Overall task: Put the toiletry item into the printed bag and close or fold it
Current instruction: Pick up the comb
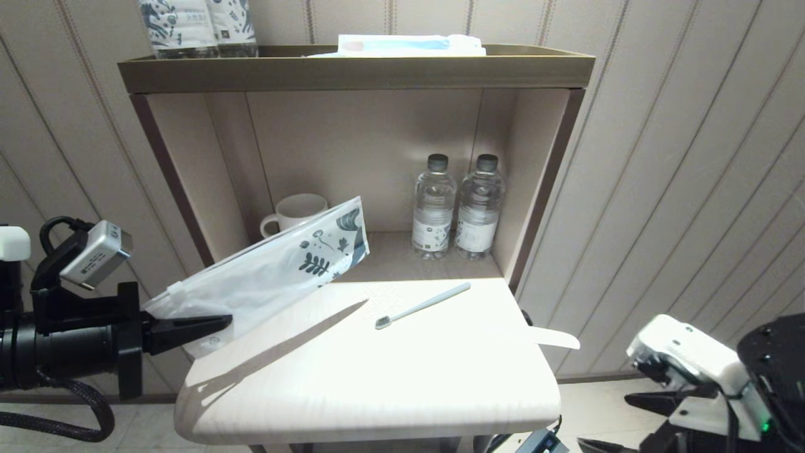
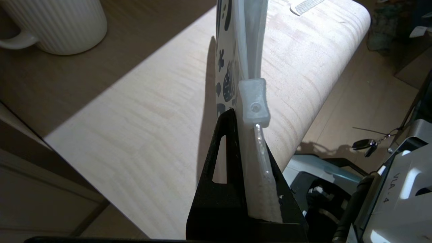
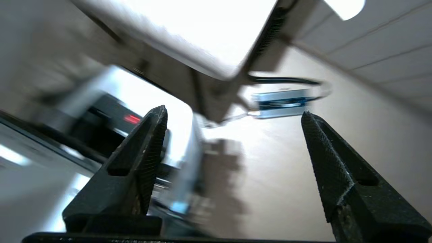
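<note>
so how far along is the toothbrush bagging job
Done: the left gripper has picked up the printed bag, shut on its zipper end, and holds it tilted above the table. In hand: nothing else; the right gripper hangs open below the table's edge. Left: the toothbrush lies on the table, unbagged, and the bag needs closing.

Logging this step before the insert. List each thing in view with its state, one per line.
Printed bag: lifted off the table, tilted, slider end clamped.
Left claw: shut on the printed bag.
Toothbrush: lying loose on the table, outside the bag.
Right claw: open, empty, low beside the table.
Two water bottles: upright, capped.
Mug: upright.
</note>
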Tool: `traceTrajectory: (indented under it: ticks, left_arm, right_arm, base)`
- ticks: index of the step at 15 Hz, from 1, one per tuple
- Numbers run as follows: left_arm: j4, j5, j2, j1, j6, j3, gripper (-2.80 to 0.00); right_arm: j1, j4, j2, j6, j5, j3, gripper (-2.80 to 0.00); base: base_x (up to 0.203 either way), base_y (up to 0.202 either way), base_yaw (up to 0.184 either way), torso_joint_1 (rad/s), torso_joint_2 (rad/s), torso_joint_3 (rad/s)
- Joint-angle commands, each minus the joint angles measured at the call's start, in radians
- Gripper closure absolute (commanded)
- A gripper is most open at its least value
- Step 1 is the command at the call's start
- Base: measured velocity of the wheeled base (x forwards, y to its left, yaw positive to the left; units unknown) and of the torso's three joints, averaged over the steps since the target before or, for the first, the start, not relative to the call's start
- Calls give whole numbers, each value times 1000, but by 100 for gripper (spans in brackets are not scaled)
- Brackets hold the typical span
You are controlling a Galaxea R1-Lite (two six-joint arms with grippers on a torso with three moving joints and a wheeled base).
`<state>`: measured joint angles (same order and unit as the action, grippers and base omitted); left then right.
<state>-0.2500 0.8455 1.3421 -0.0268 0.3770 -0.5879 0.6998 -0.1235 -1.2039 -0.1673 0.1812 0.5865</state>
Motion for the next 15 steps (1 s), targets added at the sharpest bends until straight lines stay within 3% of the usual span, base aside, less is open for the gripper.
traceTrajectory:
  ticks: [1,2,3,6,8,9,12,15]
  left_arm:
    - [-2,4,2,-3,2,2,0]
    - [-2,4,2,-5,2,2,0]
    - [-2,4,3,-8,1,3,0]
    - [-2,4,5,-23,0,3,0]
    - [-2,3,17,-39,2,3,0]
    - [-2,3,22,-44,2,3,0]
    - [-2,0,32,-55,2,3,0]
    - [-3,1,37,-55,2,2,0]
  right_arm:
    - [2,87,-14,-426,-74,-39,-280]
    - [-4,116,-7,-575,-130,-40,-280]
    - [-29,131,13,-667,-207,-39,-280]
    - [-290,135,57,-758,-424,-40,-280]
    - [-444,139,78,-837,-493,-45,-280]
    - [-476,140,79,-856,-489,-59,-280]
    - [-471,153,-21,-857,-368,-82,-280]
    - [-466,162,-107,-857,-355,-26,-280]
  base:
    - [0,0,0,0,0,0]
    - [0,0,0,0,0,0]
    - [0,0,0,0,0,0]
    - [0,0,0,0,0,0]
    - [0,0,0,0,0,0]
    - [0,0,0,0,0,0]
    - [0,0,0,0,0,0]
    - [0,0,0,0,0,0]
